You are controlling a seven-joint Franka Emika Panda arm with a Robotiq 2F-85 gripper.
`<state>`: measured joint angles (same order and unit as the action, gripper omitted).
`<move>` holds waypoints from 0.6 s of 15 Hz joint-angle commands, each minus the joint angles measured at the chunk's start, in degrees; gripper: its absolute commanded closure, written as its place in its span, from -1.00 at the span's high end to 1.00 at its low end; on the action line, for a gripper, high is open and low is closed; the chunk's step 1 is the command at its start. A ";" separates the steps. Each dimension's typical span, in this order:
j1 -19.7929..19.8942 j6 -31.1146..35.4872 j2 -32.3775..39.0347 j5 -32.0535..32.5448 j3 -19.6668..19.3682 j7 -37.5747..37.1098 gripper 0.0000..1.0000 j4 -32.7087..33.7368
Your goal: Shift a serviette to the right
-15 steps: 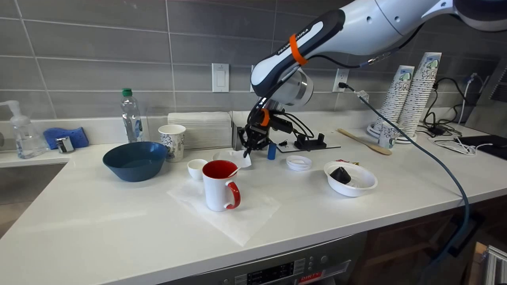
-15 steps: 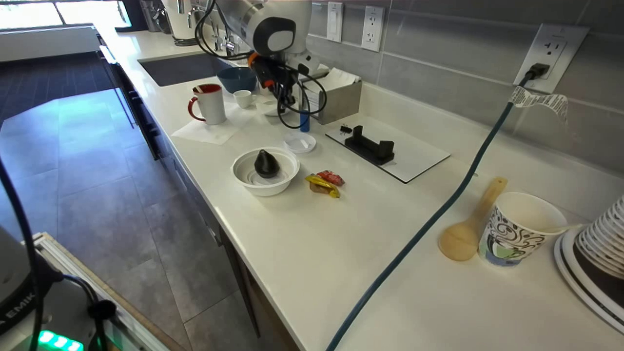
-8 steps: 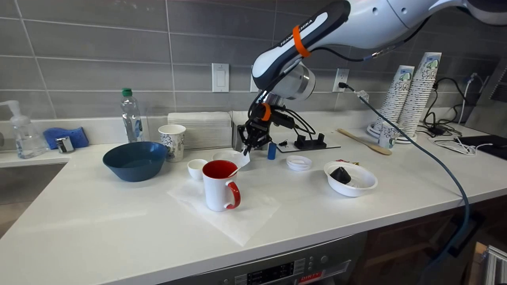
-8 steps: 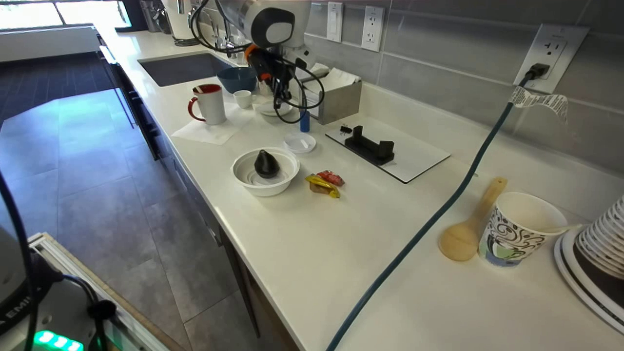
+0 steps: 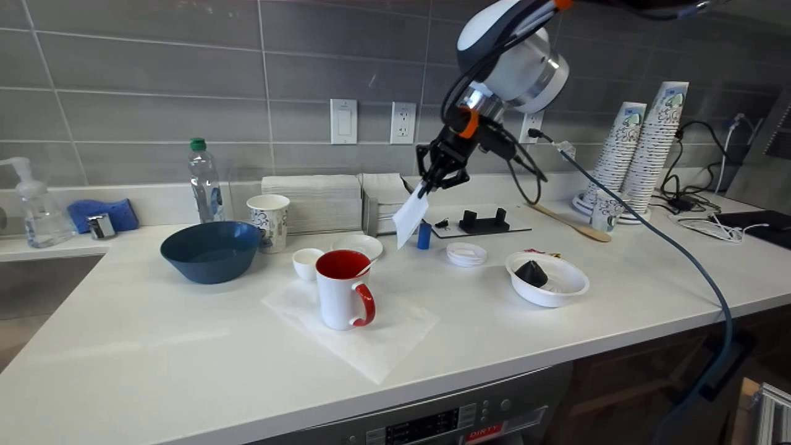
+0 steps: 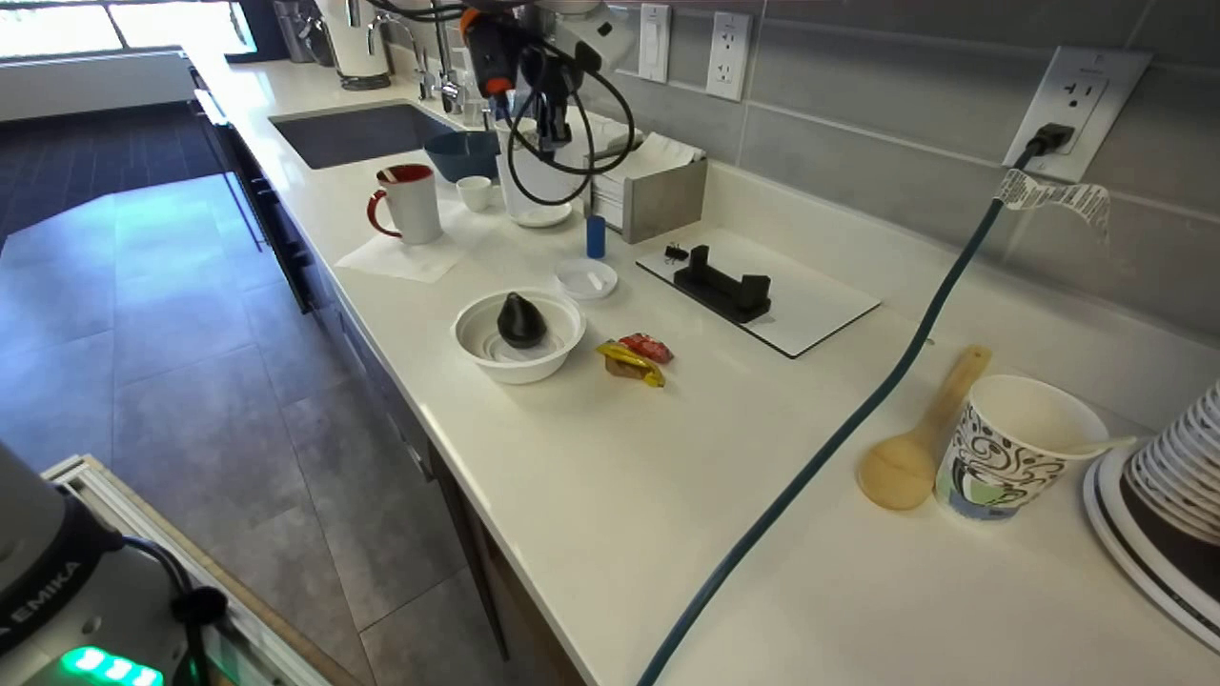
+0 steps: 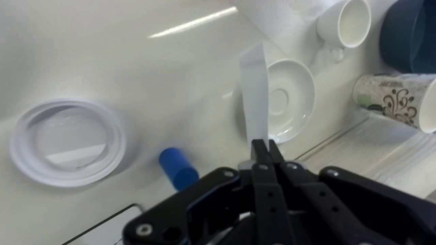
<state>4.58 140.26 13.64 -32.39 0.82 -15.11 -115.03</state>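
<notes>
Hand [image 7: 265, 143] pinches 1 serviette [image 7: 255, 98] aloft.

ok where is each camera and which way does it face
Exterior view: in front of the counter, facing the tiled wall; wrist and jaws show.
Exterior view: above counter level, looking along it toward the sink; wrist and robot body show.
Wrist view: on the wrist, looking down past the jaws at serviette and saucer.
Both exterior views share the mug.

In an exterior view, you have bare table [image 6: 620, 467] between the small packets [image 6: 632, 361] and the wooden spoon [image 6: 898, 472], crossed by the cable [image 6: 896, 374]; in the wrist view, a free gap separates the blue cylinder [image 7: 177, 167] from the shallow dish [image 7: 71, 132].
</notes>
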 commanded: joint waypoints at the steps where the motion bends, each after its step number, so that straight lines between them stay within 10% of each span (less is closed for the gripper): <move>1: -0.76 4.80 -9.96 8.93 -4.69 -5.29 -1.00 -11.02; 5: -2.57 0.09 -14.10 29.03 -12.31 -18.22 -1.00 -12.94; 9: 1.55 -11.22 -13.43 46.24 -10.39 -30.79 -1.00 -7.26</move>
<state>5.22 136.55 0.45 4.23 -10.21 -37.50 -125.56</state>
